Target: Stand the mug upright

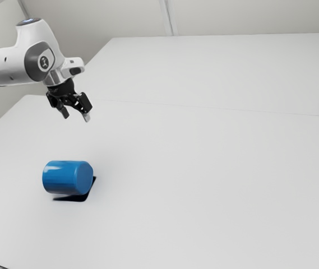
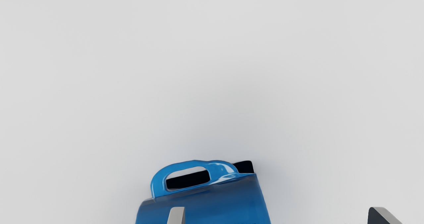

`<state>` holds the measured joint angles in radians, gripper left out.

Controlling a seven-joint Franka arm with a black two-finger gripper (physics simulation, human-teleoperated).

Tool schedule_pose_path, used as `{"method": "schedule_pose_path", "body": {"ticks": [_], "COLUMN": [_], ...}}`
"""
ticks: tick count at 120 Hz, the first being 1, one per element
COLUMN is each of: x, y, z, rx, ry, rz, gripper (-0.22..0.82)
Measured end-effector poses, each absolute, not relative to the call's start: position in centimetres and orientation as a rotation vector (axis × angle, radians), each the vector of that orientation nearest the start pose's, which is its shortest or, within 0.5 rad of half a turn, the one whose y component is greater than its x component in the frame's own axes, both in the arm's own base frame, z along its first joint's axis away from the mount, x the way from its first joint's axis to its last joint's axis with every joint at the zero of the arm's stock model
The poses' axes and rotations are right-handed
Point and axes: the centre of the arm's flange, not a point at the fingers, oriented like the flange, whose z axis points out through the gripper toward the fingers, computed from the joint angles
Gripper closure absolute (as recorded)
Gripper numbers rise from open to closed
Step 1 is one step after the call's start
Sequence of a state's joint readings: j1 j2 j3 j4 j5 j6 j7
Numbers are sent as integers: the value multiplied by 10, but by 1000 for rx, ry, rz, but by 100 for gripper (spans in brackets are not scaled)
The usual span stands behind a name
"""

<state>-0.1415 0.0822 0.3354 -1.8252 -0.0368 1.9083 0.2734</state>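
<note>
In the exterior view, my gripper [image 1: 76, 116] hangs above the table, higher than the blue mug [image 1: 66, 177] and apart from it. The mug lies on its side, its round end turned to the exterior view's right. In the wrist view my gripper [image 2: 276, 215] is open, fingers wide apart with nothing held. One fingertip [image 2: 176, 215] overlaps the body of the mug [image 2: 212, 205] from this angle, and the other is beyond the mug's end. The mug's handle sticks out sideways from its body.
A dark flat patch [image 1: 76, 198] shows on the white table [image 1: 204, 190] beneath and beside the mug. Behind the table stands a large white panel or surface [image 1: 221, 73], with pale walls around it.
</note>
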Motion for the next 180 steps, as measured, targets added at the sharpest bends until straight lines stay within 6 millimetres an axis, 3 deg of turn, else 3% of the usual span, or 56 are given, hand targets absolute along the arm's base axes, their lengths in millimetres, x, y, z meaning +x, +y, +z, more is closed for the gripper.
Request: {"method": "schedule_pose_path", "body": {"ticks": [12,41,60,67,102,144,180], "x": [572,542,483,466,442,456,446], "y": [119,192,261,277,287,286,291], "z": [481,469,429,413,371,334,313], "rx": [-3172,-3323,-3467,-3503,-3640,-3851,-3991], "ry": [77,-54,-214,-246,-157,-193,-296], "rz": [-10,-16,135,197,347,257,134], "gripper": [0,0,0,0,0,0,0]}}
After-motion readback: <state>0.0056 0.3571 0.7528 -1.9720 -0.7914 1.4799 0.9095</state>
